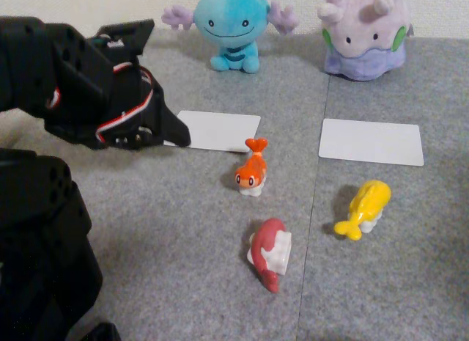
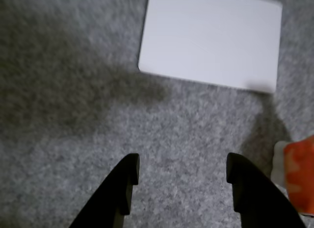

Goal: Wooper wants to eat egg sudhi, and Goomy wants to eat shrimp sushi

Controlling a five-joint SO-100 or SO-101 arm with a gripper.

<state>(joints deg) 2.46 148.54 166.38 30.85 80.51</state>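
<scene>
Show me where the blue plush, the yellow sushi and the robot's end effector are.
Wooper [image 1: 229, 26], fixed view, on its smiling face.
egg sudhi [image 1: 366, 204], fixed view, on the yellow body.
end effector [image 2: 182, 176], wrist view, in the open gap midway between its two black fingertips, above grey carpet.

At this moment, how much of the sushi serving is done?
Nothing is served: both white cards lie bare. The hand is open and empty above the carpet, with the shrimp beside it. The egg sits untouched. Both deliveries, to Wooper and Goomy, remain.
</scene>
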